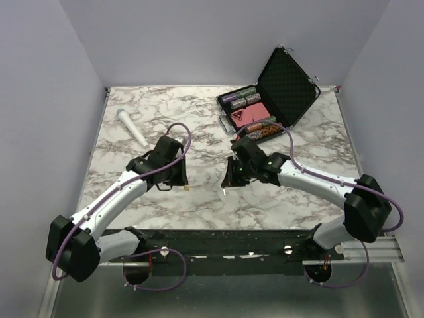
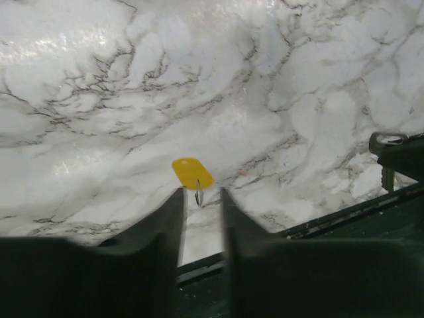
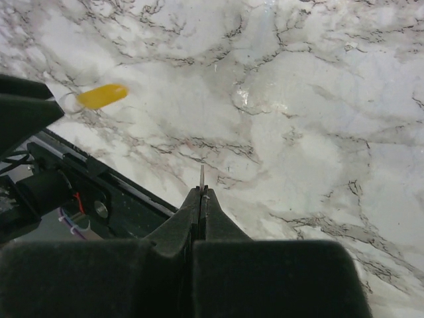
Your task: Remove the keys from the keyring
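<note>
Black fingers [image 2: 173,218] of the left claw [image 2: 201,197] fill the bottom of its wrist view. The gap is narrow, opening around the thin ring [image 2: 198,193], and the yellow key [image 2: 192,173] sticks out just past the tips. Over on the right wrist camera, the right claw [image 3: 201,193] is pressed tight on a metal sliver [image 3: 202,176] poking up from its tips. I cannot tell whether that is a key blade.

From above, the two claws sit near each other at mid-surface [image 1: 199,112], apart, with the key as a yellow speck at the left claw's tip.

Now the container. A black case [image 1: 289,85] lies open at the far right, lid up. Inside are rows of chips [image 1: 241,98] and a pink-red box [image 1: 248,117].

Only the top camera catches that case, and the microphone [image 1: 132,128] lying far left. Only the wrist views show the ring. The right wrist also sees the key from the side, beside the left claw.
</note>
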Robot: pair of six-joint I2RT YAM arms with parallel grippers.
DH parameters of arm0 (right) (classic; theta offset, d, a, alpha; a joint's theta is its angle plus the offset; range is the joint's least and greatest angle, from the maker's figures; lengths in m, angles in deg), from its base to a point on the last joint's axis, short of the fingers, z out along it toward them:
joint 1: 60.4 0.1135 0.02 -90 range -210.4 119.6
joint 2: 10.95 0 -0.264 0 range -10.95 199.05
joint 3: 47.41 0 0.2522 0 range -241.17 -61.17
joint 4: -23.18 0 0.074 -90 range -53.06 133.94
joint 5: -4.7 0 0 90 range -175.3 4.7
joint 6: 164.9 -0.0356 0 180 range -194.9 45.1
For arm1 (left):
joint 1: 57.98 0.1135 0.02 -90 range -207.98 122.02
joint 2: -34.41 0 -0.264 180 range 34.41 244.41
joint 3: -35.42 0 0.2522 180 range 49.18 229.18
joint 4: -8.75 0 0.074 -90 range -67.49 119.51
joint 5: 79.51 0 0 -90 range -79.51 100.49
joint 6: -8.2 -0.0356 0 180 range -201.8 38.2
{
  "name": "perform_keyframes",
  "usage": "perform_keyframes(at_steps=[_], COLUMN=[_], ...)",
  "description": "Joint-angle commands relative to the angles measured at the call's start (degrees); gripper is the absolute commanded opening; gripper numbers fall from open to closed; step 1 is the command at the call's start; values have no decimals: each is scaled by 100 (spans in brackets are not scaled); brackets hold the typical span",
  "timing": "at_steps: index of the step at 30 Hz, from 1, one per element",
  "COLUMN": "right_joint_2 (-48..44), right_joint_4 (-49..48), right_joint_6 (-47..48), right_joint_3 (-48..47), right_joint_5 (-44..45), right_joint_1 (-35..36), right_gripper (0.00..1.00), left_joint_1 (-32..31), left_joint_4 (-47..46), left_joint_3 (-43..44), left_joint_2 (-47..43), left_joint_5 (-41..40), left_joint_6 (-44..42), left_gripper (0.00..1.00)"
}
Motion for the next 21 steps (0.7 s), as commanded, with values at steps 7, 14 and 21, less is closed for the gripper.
perform_keyframes(at_steps=[7,14,21], right_joint_2=[408,610,593], right_joint_4=[-278,-59,161], right_joint_6=[143,231,205], right_joint_3=[-322,-550,-665], right_joint_5=[-101,56,303], right_joint_1=[16,25,16], right_gripper=[1,21,100], left_joint_1=[296,376,428], left_joint_4=[-160,51,182], left_joint_3=[216,330,330], left_joint_2=[-72,-388,-670], left_joint_5=[125,151,168], left_joint_6=[-220,-291,-326], left_gripper=[99,99,99])
